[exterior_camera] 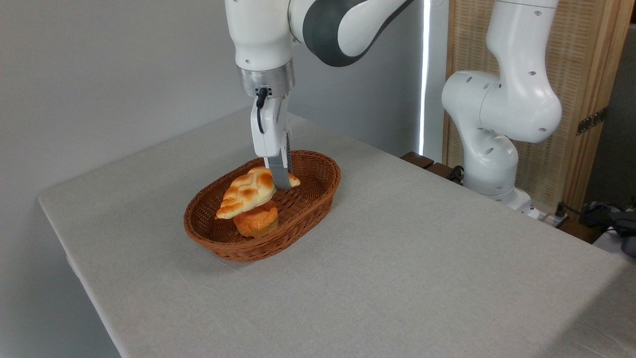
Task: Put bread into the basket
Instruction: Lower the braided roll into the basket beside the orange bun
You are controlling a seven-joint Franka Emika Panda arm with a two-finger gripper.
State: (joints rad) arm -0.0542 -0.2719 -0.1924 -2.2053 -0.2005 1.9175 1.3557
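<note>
Worktop (397,278): covered with a pale grey cloth, its left corner running close to the plain grey wall.
Basket (318,195): an oval reddish-brown wicker one with a thick braided rim, standing on the left half of the worktop.
Bread (247,192): a braided loaf, pale gold with browned patches, hanging over the inside of the basket; its pointed left end tips downward and its right end is up between the fingers.
Bun (256,223): small, round and orange, sitting on the basket floor right beneath the loaf; from here I cannot say whether the two touch.
Hand (282,182): pointing straight down from the wrist, its grey fingers closed on the right end of the bread.
Arm (502,104): white with grey joints, its base standing at the far right edge of the worktop, in front of a wood-framed woven panel.
</note>
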